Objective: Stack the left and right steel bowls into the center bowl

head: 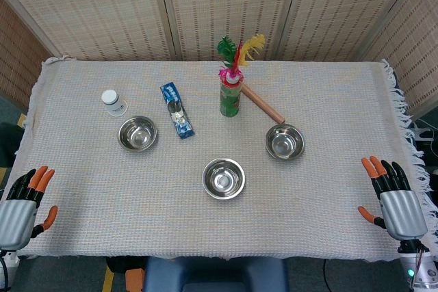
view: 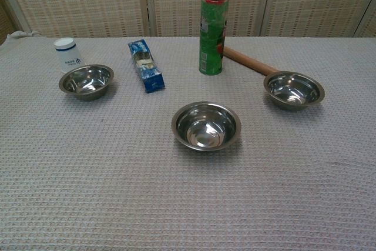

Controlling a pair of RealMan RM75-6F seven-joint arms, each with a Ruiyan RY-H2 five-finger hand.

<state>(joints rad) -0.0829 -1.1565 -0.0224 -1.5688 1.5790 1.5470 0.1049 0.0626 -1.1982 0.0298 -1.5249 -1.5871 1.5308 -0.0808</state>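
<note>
Three steel bowls stand apart on the woven cloth. The left bowl [head: 137, 133] [view: 86, 81] sits near a small white jar. The center bowl [head: 224, 178] [view: 206, 126] is nearest the front edge, and the right bowl [head: 285, 141] [view: 294, 90] lies just past the end of a wooden stick. All three are empty. My left hand [head: 24, 200] hovers at the front left corner with its fingers apart and nothing in it. My right hand [head: 393, 200] hovers at the front right corner, fingers likewise spread and empty. Neither hand shows in the chest view.
A white jar [head: 111, 102] [view: 68, 54] stands behind the left bowl. A blue packet [head: 176, 110] [view: 145, 65] lies between the left bowl and a green can [head: 230, 96] [view: 212, 33] holding feathers. A wooden stick [head: 262, 103] [view: 251, 61] runs from the can toward the right bowl.
</note>
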